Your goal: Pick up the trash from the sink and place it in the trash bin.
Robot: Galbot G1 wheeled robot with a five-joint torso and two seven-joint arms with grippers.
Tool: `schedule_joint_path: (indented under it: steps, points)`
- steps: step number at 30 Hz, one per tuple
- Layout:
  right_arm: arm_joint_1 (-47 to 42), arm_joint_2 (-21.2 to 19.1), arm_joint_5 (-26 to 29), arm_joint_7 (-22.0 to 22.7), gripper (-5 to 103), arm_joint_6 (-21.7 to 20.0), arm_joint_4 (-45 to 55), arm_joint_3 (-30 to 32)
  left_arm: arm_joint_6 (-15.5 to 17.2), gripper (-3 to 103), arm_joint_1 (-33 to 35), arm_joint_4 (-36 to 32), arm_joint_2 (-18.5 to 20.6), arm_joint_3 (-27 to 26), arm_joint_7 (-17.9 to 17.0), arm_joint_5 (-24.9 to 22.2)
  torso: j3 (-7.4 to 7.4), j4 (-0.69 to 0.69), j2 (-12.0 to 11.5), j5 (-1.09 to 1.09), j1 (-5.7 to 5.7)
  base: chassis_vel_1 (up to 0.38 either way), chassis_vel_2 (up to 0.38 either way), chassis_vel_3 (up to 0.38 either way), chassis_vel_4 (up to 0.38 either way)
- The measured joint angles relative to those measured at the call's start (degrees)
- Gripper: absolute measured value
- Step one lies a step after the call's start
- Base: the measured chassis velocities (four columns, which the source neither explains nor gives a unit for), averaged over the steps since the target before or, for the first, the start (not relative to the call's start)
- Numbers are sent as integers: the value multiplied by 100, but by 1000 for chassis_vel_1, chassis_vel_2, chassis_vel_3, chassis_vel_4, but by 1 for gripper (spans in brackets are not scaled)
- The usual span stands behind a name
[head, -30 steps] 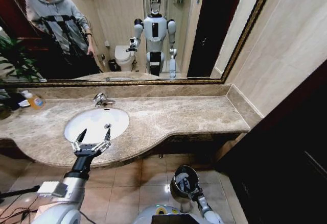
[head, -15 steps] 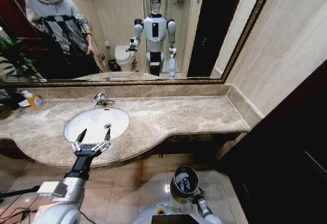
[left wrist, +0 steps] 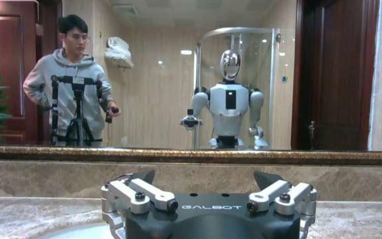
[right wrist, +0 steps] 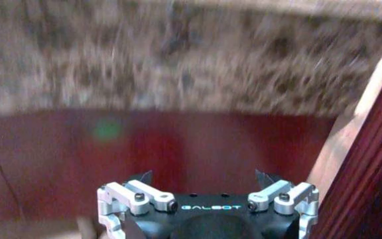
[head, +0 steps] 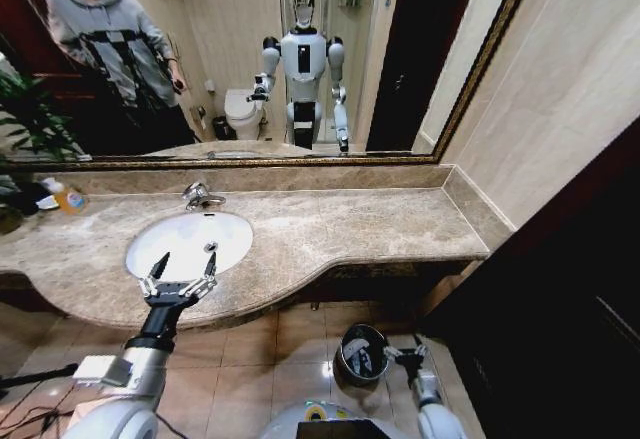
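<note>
The white oval sink (head: 195, 229) is set in the beige-brown marble counter. My left gripper (head: 187, 257) hovers open over the basin's front rim, nothing between its fingers; the left wrist view shows the same gripper (left wrist: 204, 175) spread wide and facing the mirror. On the floor below the counter stands the small round dark trash bin (head: 347, 344) with its shiny rim, and pale pieces of trash (head: 367, 358) lie inside it. My right gripper (head: 408, 353) is low beside the bin's right side. In the right wrist view that gripper (right wrist: 204, 175) is open and empty, facing the dark cabinet front.
A chrome faucet (head: 200, 196) stands behind the basin. A clear bottle of orange liquid (head: 66, 197) and a green plant (head: 30, 124) are at the counter's far left. Dark wooden panelling (head: 560, 299) closes off the right side. A long stretch of counter (head: 370, 224) runs right.
My right gripper has moved from over the trash bin to the bin's right side. The left arm and the sink look unchanged.
</note>
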Motion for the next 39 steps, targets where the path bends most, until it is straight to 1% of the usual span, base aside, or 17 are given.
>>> schedule_joint_path:
  steps: [1,2,3,6,7,9,12,15,16,18,19,22,23,25,28,39]
  points:
    - [-246,62,115,-12,100,-55,555,84,0,100,0,0,0,0,0,0,0,0,0,0,0,0,0,0,0]
    - [-376,95,154,-27,100,-74,855,117,0,100,0,0,0,-1,0,0,0,0,0,1,0,0,0,0,0]
    - [-376,95,154,-27,100,-74,855,117,0,100,0,0,0,-1,0,0,0,0,0,1,0,0,0,0,0]
    - [-767,257,195,-46,100,-172,1874,148,0,100,0,0,0,0,0,0,0,0,0,1,0,0,0,0,0]
    - [-767,257,195,-46,100,-172,1874,148,0,100,0,0,0,0,0,0,0,0,0,1,0,0,0,0,0]
    - [-946,375,188,-37,100,-235,2455,120,0,100,0,-1,0,0,0,0,0,0,0,-1,0,0,0,0,0]
    - [-1045,475,177,-20,100,-272,2847,69,0,100,0,0,0,-1,0,0,0,0,0,0,0,0,0,0,0]
    - [-1132,630,46,34,100,-328,3435,-71,0,100,0,0,0,0,0,0,0,0,0,0,0,0,0,0,0]
    - [-1132,630,46,34,100,-328,3435,-71,0,100,0,0,0,0,0,0,0,0,0,0,0,0,0,0,0]
    - [-1130,688,-146,100,100,-474,3893,-212,0,100,0,0,0,0,0,0,0,0,0,0,1,0,0,0,0]
    - [-1130,688,-146,100,100,-474,3893,-212,0,100,0,0,0,0,0,0,0,0,0,0,1,0,0,0,0]
    - [-1043,755,-409,130,100,-785,4573,-443,0,100,0,0,0,0,0,0,0,0,0,0,1,0,0,0,0]
    - [-1043,755,-409,130,100,-785,4573,-443,0,100,0,0,0,0,0,0,0,0,0,0,1,0,0,0,0]
    - [-950,792,-576,78,100,-1004,4866,-538,0,100,0,0,0,0,0,0,0,0,0,-1,1,0,0,0,0]
    - [-875,793,-698,4,100,-1084,4942,-592,0,100,0,0,0,0,0,0,0,0,0,-1,1,0,0,0,0]
    - [-761,766,-887,-36,100,-1053,4697,-695,0,100,0,0,0,0,0,0,0,0,0,0,1,0,0,0,0]
